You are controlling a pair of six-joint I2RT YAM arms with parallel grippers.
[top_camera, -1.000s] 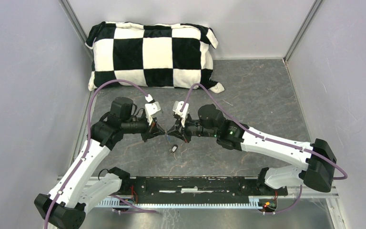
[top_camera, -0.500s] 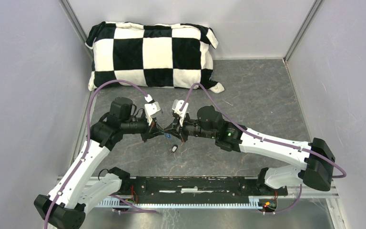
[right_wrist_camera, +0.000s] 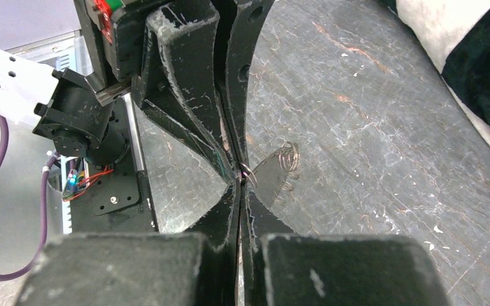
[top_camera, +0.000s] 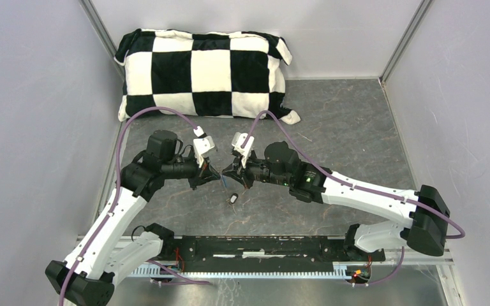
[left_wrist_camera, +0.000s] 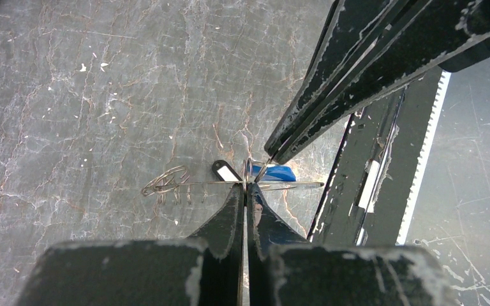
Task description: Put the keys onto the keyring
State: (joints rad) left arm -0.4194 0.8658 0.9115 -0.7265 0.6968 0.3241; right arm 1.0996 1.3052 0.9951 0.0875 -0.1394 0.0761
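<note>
The left gripper (left_wrist_camera: 245, 190), at the bottom centre of its wrist view, is clenched on the keyring (left_wrist_camera: 166, 183), whose thin wire runs edge-on across mid-frame. The right gripper (left_wrist_camera: 270, 155) reaches in from the upper right, jaws pinched tight on that wire, just beside the blue key. The black key (left_wrist_camera: 226, 171) lies on the table (left_wrist_camera: 70, 95) just left of the blue one. A chequered pillow (top_camera: 204, 64) sits in the upper middle of the top view.
</note>
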